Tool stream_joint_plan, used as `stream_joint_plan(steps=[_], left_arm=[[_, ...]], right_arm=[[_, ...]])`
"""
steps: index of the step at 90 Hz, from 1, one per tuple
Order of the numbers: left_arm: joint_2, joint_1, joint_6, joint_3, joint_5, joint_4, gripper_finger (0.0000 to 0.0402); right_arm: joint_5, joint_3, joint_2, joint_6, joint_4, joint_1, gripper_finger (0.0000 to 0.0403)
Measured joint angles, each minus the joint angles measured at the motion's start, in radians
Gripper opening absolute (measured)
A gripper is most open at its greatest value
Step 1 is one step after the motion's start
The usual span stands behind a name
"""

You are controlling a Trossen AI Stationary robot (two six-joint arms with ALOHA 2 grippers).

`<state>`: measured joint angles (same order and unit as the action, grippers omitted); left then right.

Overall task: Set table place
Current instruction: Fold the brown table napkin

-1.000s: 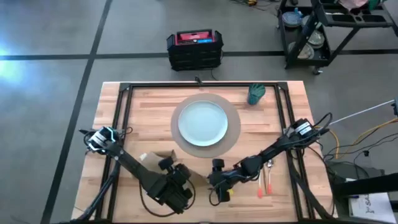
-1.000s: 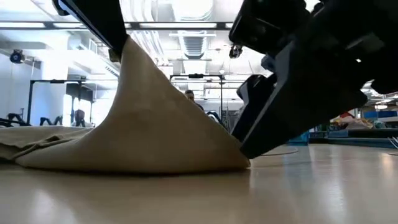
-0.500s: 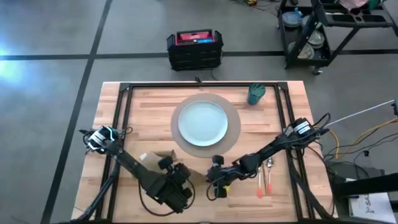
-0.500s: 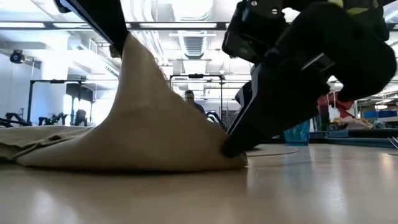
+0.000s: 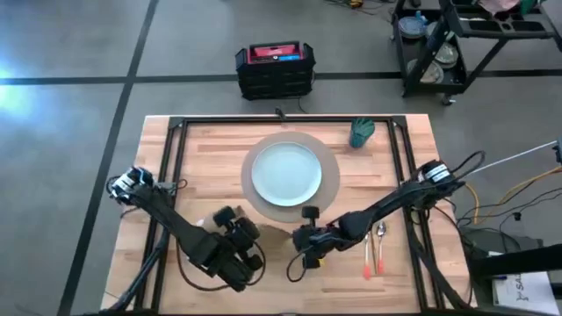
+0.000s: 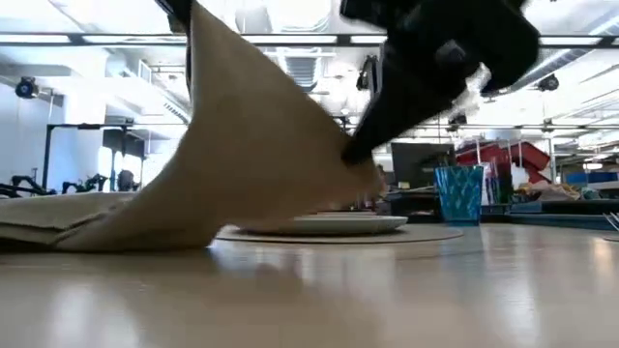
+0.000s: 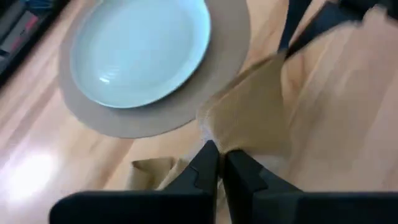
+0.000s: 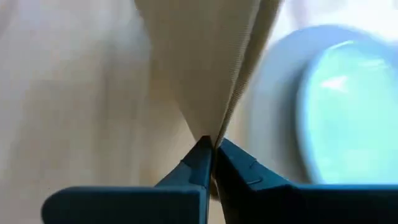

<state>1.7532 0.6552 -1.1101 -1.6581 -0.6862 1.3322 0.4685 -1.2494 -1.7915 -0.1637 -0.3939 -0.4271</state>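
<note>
Grey concrete floor surrounds the light wooden tabletop point(image 5: 211, 167), which carries a black rail frame point(image 5: 176, 149); a black wheeled cart point(image 5: 457, 44) stands beyond its far right corner, and a black and red case point(image 5: 275, 68) sits on the floor past the far edge. No writing on any of it is readable.

Near the middle of the tabletop the pale blue-green plate point(image 5: 286, 172) rests on the round tan mat point(image 5: 329, 180). The teal cup point(image 5: 362, 132) stands upright beside the mat, toward the far right. The orange-handled fork point(image 5: 367, 259) and spoon point(image 5: 381, 250) lie side by side near the right front edge, well apart from the plate.

My left end effector point(image 7: 219, 163) is at the front of the tabletop, its fingers pressed together on a fold of the brown cloth napkin point(image 7: 252, 118), lifting it into a peak. My right end effector point(image 8: 211, 149), just in front of the mat, pinches another corner of the same napkin. Part of the cloth lies on the tabletop to the left in the low view.
</note>
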Motion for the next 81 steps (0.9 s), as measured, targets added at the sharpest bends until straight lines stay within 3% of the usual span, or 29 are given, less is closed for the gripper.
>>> stream_joint_plan(steps=[42,62,81], left_arm=[[-0.320,-0.022,0.175,0.000,-0.079,0.062,0.0000],[-0.444,-0.034,0.318,-0.079,-0.107,0.036,0.0000],[-0.464,-0.059,0.470,-0.235,-0.127,0.018,0.0000]], right_arm=[[0.054,-0.371,0.201,0.232,-0.384,0.183,0.0000],[0.048,-0.601,0.179,0.329,-0.498,0.238,0.0000],[0.058,-0.832,0.095,0.415,-0.609,0.265,0.0000]])
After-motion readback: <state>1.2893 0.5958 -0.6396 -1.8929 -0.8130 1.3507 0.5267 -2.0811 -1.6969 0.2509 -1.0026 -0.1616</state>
